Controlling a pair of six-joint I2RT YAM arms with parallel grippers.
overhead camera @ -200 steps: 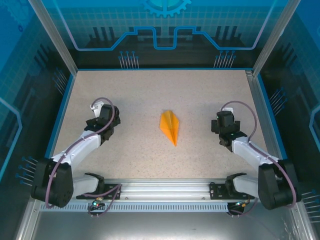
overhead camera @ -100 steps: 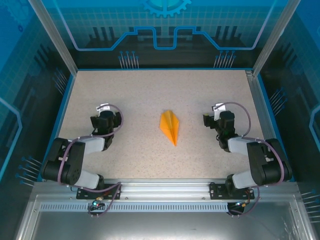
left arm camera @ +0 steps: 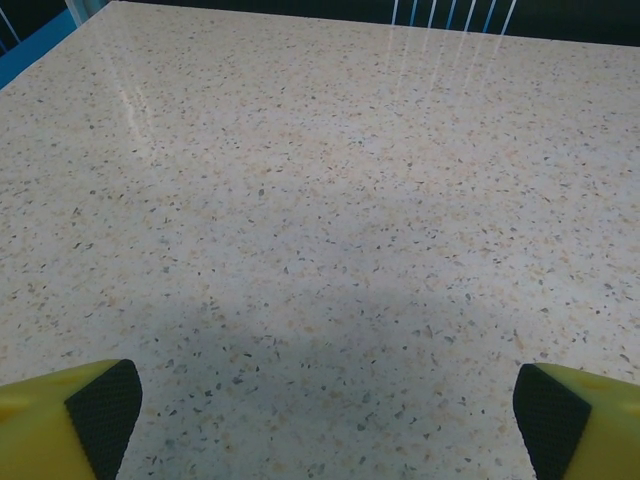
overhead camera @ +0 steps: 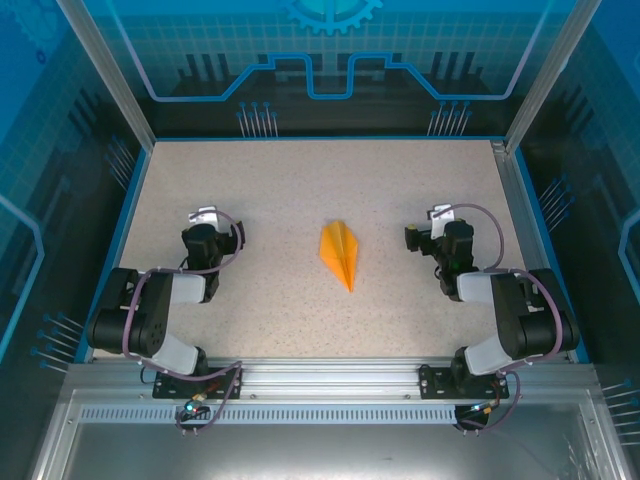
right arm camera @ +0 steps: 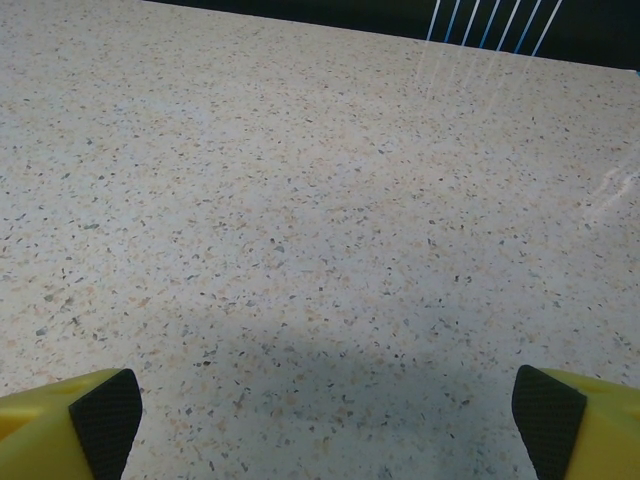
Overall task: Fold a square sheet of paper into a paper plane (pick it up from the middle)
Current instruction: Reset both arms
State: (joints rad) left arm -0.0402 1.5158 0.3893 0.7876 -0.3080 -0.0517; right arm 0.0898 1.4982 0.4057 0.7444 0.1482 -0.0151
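Orange-yellow, your paper plane (overhead camera: pixel 340 254) lies mid-desk (overhead camera: pixel 270 180), nose toward the near edge, long axis near-to-far. Both arms' jaws gape empty, well apart from it; the right arm (overhead camera: pixel 452 250) sits nearer.

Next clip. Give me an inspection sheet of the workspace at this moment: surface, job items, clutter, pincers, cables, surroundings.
Surface: speckled beige table, flat.
Job's things: orange paper plane, folded, lying mid-table, narrow tip toward the near edge.
Clutter: nothing seen.
Grippers: left pincer open, empty; right pincer open, empty; both apart from the plane.
Cables: purple cables looped along each arm, off the paper.
Surroundings: blue printed panels, aluminium frame.
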